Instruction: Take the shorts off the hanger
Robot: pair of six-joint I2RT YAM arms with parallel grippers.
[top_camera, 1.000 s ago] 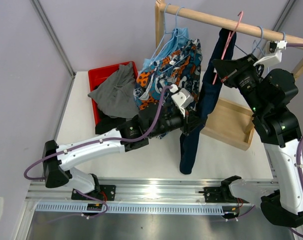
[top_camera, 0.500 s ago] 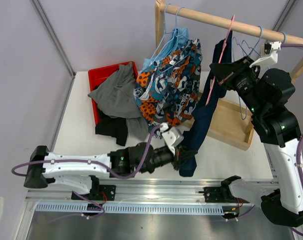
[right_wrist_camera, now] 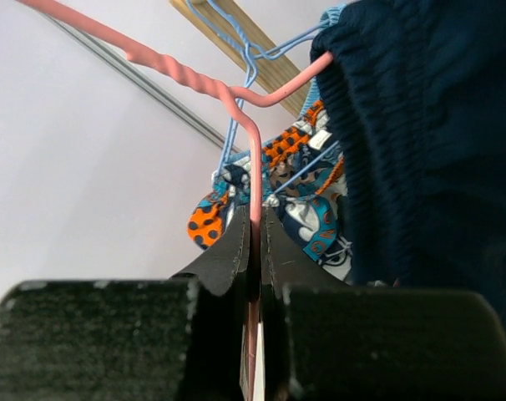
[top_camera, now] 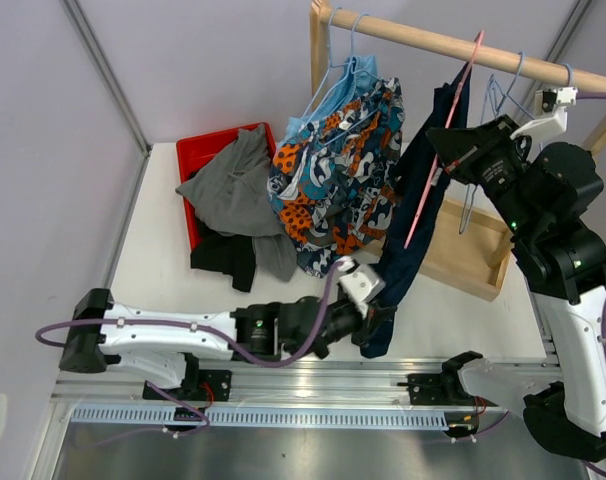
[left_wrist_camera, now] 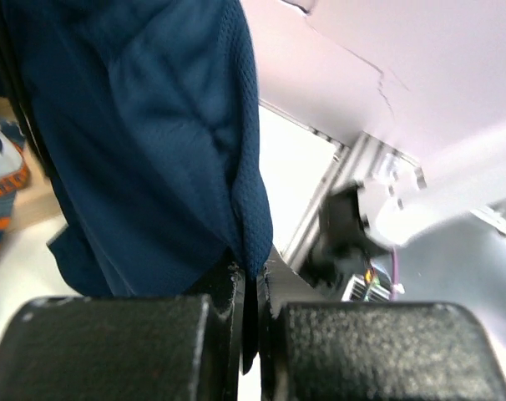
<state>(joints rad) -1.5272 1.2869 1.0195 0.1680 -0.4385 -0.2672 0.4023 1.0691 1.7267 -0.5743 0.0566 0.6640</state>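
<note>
left gripper (left_wrist_camera: 251, 282) low, pinching navy shorts (left_wrist_camera: 144, 142), right gripper (right_wrist_camera: 255, 227) raised, apparently clamping pink hanger (right_wrist_camera: 186, 75)

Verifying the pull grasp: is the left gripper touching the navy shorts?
Touching. The left wrist view shows the left gripper shut on the waistband of the navy shorts, with the fabric pinched between its fingers and no gap.

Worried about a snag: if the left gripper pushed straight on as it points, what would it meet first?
The navy shorts: the left gripper is shut on their waistband, and their fabric hangs right ahead of it. Depth beyond is unclear.
</note>
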